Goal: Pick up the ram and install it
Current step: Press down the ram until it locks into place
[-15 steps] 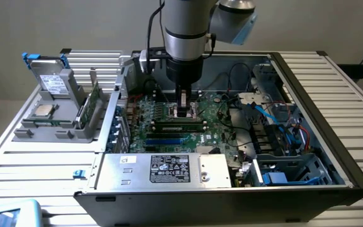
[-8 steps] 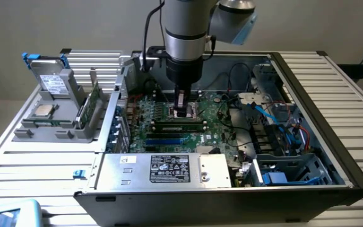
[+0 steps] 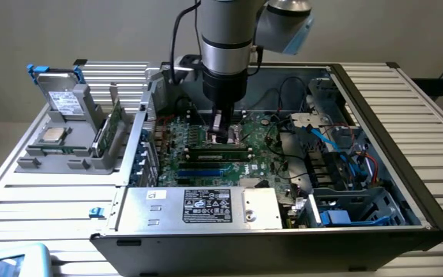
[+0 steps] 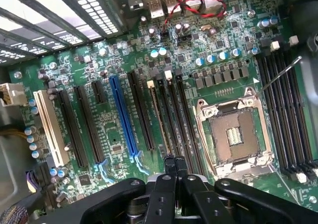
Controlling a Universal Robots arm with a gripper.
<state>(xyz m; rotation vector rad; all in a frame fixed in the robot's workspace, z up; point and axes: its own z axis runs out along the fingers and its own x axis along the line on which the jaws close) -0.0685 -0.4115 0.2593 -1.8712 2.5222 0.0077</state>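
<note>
- Gripper [image 3: 223, 137] is down inside the open computer case [image 3: 406, 144], over the motherboard [image 3: 264, 130]. In the wrist view the gripper [image 4: 171, 162] has its fingers pressed fully together, with nothing visibly clamped between them.
- The ram [image 3: 217, 152] appears to stand on edge in a slot near the board's middle. In the wrist view it reads as a thin brownish strip [image 4: 160, 119] running away from the fingertips. Cannot tell whether the tips touch its top edge or sit just above it.
- Cannot tell if the stick is fully seated or if the end clips have latched.
- Risk: pressing at one end only. The stick could tilt in the slot, one clip catching and the other not.
- Risk: closed tips sliding off the narrow top edge, which would put them onto the neighbouring slots or the small parts of the motherboard [image 4: 64, 70].
- Risk: the empty processor socket [image 4: 233, 134] lies just beside the slot bank, its contacts exposed. A sideways slip toward it could damage them.
- Risk: loose cables [image 3: 322, 135] hang near the arm on the exterior view's right, so a wide swing might snag them.
- A second green board [image 3: 115, 124] stands upright in the grey parts holder [image 3: 67, 161], well apart from the case.
</note>
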